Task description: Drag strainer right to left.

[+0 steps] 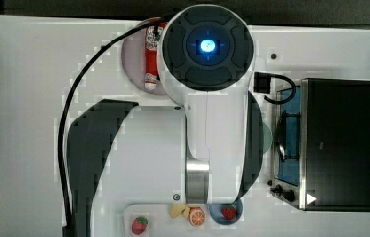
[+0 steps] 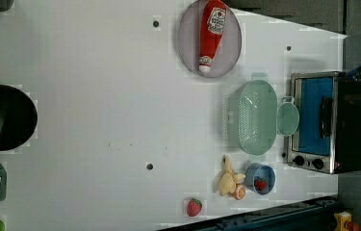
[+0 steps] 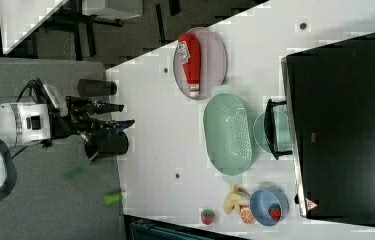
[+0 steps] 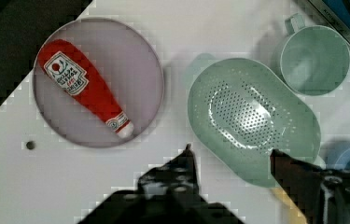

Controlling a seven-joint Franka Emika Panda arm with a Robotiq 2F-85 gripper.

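1. Mint-green plastic marks the strainer (image 2: pixel 251 118), an oblong perforated colander resting upright on the white tabletop (image 2: pixel 96 96); in the left view a round grey plate (image 2: pixel 187 48) carrying a red ketchup bottle (image 2: pixel 212 33) is seen at its 11 o'clock.
2. A smaller mint-green cup (image 2: pixel 288 118) is seen just beside the strainer at 3 o'clock in the left view, with a toaster oven (image 2: pixel 327 120) beyond it; whether cup and strainer touch cannot be told.
3. At the strainer's 6 o'clock in the left view, a blue bowl (image 2: pixel 260 178) with a strawberry inside, a yellow toy and an orange slice are clustered near its end tab.
4. The hand (image 4: pixel 231 156) is seen in the wrist view with its fingers spread well apart and nothing between them; the strainer's near rim is framed between the two fingertips, but no contact is evident.
5. In the right view the hand (image 3: pixel 117 117) is seen well apart from the strainer (image 3: pixel 227 132), so the approach is judged to be not yet completed.
6. A poor hook on the rim is judged the main risk: the thin wall could slip from a finger and the strainer could be left behind or spun.
7. A drag started off-centre could swing one rounded end into the plate or the bowl cluster.
8. A descent placed too close to the cup could knock it against the oven.
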